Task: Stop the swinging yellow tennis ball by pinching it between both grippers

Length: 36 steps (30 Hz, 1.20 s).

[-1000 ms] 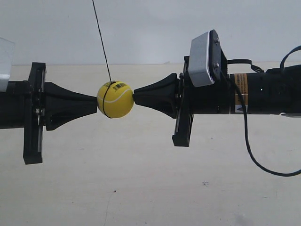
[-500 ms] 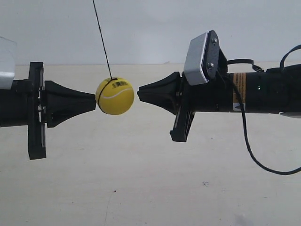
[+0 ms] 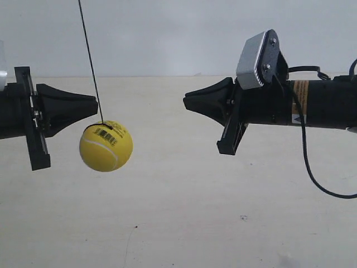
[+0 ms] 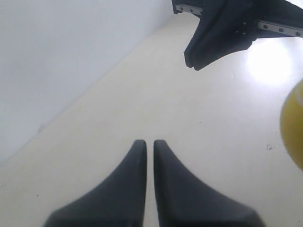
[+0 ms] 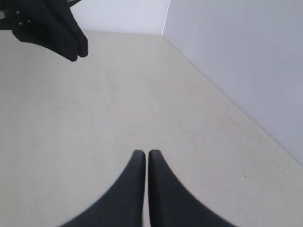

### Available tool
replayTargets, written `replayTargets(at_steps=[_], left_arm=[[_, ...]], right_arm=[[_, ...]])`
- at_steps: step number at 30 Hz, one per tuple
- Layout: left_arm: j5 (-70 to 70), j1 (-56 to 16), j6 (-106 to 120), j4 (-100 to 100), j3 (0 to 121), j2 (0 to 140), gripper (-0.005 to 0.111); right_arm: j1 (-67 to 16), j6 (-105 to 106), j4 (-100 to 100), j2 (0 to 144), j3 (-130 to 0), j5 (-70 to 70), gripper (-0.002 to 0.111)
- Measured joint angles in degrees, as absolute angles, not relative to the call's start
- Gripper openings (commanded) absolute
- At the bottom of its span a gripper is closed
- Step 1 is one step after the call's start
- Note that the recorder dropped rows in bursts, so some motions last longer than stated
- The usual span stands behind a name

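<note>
At middle left of the exterior view, find the left gripper (image 3: 96, 104), fingers closed to a thin slit and holding nothing. Just below its tip, spot the yellow tennis ball (image 3: 106, 146) hanging on its string (image 3: 89, 56), unpinched. Further right, upper middle, see the right gripper (image 3: 186, 100), likewise closed to a slit and empty, well apart from the ball. Drop both tips to ball height, wait for mid-swing, then close in evenly from both sides, gently, to avoid batting it away.
</note>
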<state>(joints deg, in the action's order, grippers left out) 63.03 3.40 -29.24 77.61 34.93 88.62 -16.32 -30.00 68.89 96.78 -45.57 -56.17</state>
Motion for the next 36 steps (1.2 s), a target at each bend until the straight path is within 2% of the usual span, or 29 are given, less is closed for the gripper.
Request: replayTargets(at_steps=[8,36], left_arm=[[65.13,3.94,-29.24,78.57,34.93,88.62,0.005],[69.29,3.94,-30.56,83.06,34.93,88.61,0.005]], right_arm=[[-16.11,-30.65,70.60,96.78,-45.57,-61.70,0.000],[-16.11,-38.11,77.91,96.78,-48.96,-68.17,0.000]])
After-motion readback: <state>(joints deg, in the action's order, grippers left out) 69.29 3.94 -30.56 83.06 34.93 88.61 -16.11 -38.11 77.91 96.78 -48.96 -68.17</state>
